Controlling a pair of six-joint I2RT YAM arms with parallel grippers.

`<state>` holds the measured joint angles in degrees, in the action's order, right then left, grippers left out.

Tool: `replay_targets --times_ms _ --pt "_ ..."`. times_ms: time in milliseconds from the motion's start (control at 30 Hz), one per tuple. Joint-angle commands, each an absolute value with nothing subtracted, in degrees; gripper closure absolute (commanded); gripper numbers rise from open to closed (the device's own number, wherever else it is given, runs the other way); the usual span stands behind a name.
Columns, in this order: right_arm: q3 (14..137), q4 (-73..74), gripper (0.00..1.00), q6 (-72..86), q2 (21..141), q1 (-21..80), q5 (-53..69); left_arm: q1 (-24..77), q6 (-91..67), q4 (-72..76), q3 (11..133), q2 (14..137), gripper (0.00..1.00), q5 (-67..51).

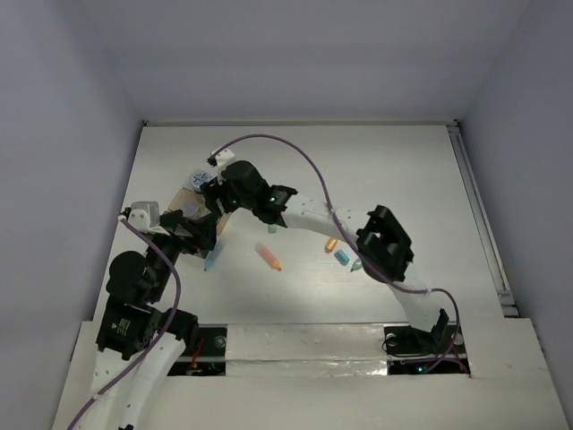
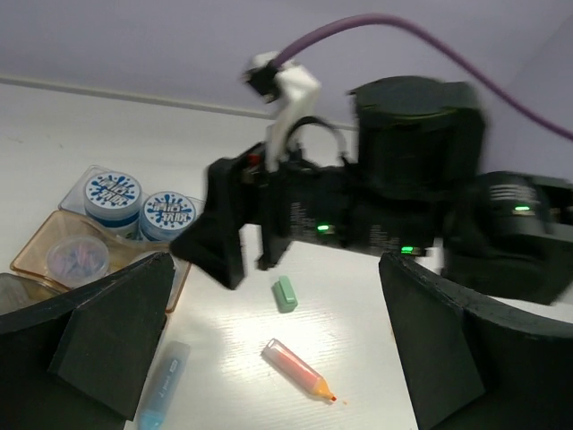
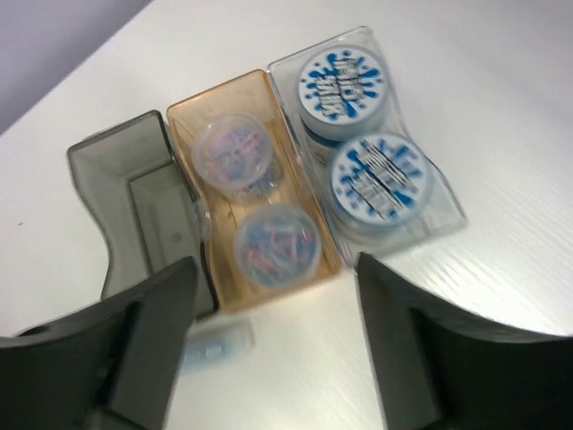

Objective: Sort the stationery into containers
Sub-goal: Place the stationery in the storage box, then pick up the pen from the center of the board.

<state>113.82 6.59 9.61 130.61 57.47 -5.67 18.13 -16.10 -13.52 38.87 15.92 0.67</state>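
Amber plastic first: the amber box [image 3: 192, 112] lies between a smoke-grey box [image 3: 134, 188] and a clear box [image 3: 403, 98]. The three sit side by side, walls touching, at the far left of the white surface [image 1: 385, 170]. Two clear-topped tubs [image 3: 235, 148] with small mixed bits inside sit in the amber box. Two patterned tubs [image 3: 343, 82] with blue splashes on white lids fill the clear one.

We note the right hand [image 3: 273, 287] hovering above the boxes with its fingers spread wide and nothing between them. The left hand [image 2: 276, 264] is high on the near side of the boxes, also wide and holding nothing, and looks across at the right hand.

Loose stationery on the surface:
- A pale blue stick [image 1: 210, 262] lies just beside the left hand.
- An orange stick [image 1: 269, 257] lies mid-surface, with a small green piece [image 1: 272, 228] beyond it.
- Farther right is a cluster of an orange stub [image 1: 330, 243], a blue stub [image 1: 341, 257] and a green stub [image 1: 356, 266] — close together by the right arm's elbow, well apart from the boxes.
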Motion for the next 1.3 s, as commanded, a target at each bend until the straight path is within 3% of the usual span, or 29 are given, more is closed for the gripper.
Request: replay_targets --times_ms 0,33,100,200,333,433,567,667,900,1000,1267 --pt "102.08 -3.07 0.26 9.92 115.72 57.4 -11.85 17.75 -15.73 -10.28 38.5 17.57 0.02 -2.46" --pt "97.78 -4.12 0.3 10.63 112.97 56.7 -14.04 17.23 -15.56 -10.11 38.5 17.93 0.02 -3.24" --pt "85.73 -5.45 0.46 13.53 104.91 55.82 -16.51 17.23 -15.56 -9.84 38.5 19.32 0.03 -4.04" --pt "71.66 -2.83 0.58 17.03 96.88 54.24 -20.82 17.23 -16.17 -9.32 38.5 21.96 0.03 -7.11" --pt "57.86 5.79 0.62 21.35 82.05 51.95 -24.17 17.23 -16.7 -8.79 38.5 24.61 0.05 -10.46" --pt "49.15 8.87 0.66 23.11 75.96 51.42 -20.15 17.23 -16.44 -8.88 38.58 25.4 0.06 -9.76" --pt "44.3 6.17 0.64 23.2 74.0 51.42 -4.79 17.23 -15.91 -9.05 38.85 26.8 0.06 -8.88" --pt "44.55 2.65 0.59 22.06 76.19 51.42 -1.24 16.7 -15.73 -9.14 39.11 27.95 0.07 -8.79" --pt "53.77 3.51 0.29 17.15 87.52 54.04 -0.44 16.7 -16.52 -9.14 38.41 27.6 0.1 -8.09" --pt "56.76 4.22 0.23 15.04 92.63 55.98 -0.44 16.7 -16.96 -9.4 38.5 28.39 0.1 -8.26" --pt "63.36 6.77 0.24 11.69 102.03 59.15 0.36 16.7 -20.65 -8.79 37.71 29.97 0.1 -10.02"
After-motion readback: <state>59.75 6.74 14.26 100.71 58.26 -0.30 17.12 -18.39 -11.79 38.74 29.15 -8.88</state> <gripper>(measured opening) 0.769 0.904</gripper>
